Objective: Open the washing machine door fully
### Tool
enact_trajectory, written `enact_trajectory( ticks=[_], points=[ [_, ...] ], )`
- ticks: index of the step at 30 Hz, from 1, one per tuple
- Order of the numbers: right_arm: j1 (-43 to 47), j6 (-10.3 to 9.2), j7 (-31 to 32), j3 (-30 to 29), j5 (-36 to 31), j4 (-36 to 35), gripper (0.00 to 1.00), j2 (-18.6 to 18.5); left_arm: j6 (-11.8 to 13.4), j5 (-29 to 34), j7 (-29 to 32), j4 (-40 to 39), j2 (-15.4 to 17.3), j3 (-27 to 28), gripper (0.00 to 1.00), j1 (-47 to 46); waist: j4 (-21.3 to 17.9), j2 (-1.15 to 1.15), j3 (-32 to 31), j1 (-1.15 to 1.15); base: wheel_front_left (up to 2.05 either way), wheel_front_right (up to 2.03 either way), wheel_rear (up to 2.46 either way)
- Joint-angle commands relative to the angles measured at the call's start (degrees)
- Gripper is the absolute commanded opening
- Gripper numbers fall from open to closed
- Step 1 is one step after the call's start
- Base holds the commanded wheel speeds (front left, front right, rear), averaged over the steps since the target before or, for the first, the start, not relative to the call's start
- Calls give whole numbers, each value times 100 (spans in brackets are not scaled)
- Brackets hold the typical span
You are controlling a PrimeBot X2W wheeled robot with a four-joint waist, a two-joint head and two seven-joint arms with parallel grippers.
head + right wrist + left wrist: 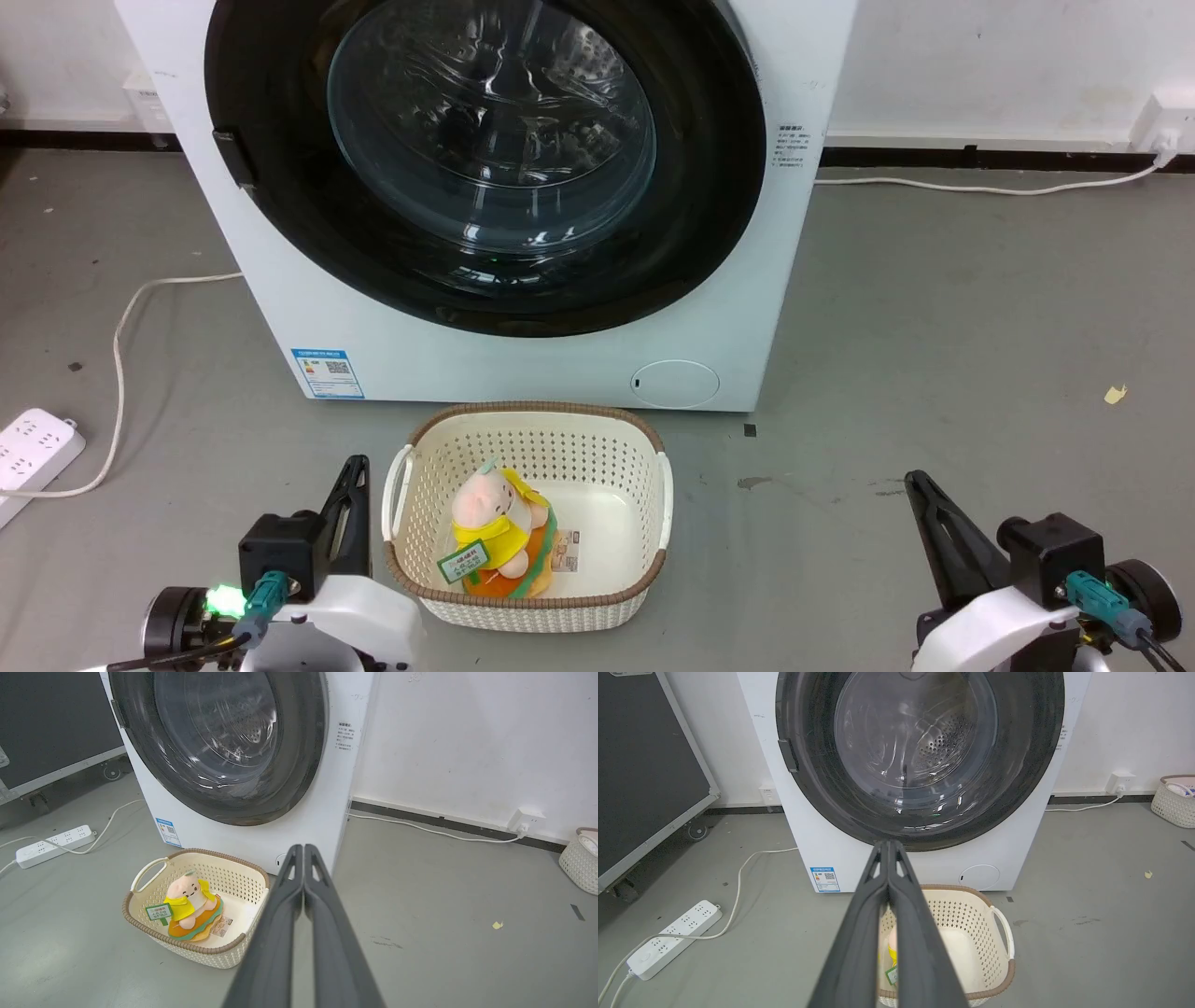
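No progress yet. The washing machine door (485,159) looks flush to the white machine, so I judge it fully shut and the whole swing is left to do. It sits ahead of and above both grippers, well apart. The dark tab (233,157) on its rim, likely the handle, is up-left of the left gripper (888,845).

Left gripper: fingers pressed together, empty, low, pointing at the door's lower rim. Right gripper (303,848): also closed, empty, low, aimed at the machine's right corner.

The basket (527,411) lies between them, just beside the left one.

The washing machine door (485,159) sits closed behind a basket (534,409).
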Motion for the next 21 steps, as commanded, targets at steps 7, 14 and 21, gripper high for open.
enact_trajectory(
  ticks=[7,14,21],
  points=[
    [3,0,-8,2,12,6,100,-1,-1,-4,-8,5,-1,-6,100,-1,0,0,1,0,0,0,0],
    [5,0,-92,-21,96,24,100,1,5,-38,-92,24,0,-48,100,10,4,0,6,0,0,0,0],
    [-8,-1,-176,-21,169,32,100,2,6,-77,-176,43,0,-89,100,15,30,0,37,0,0,0,0]
  ],
)
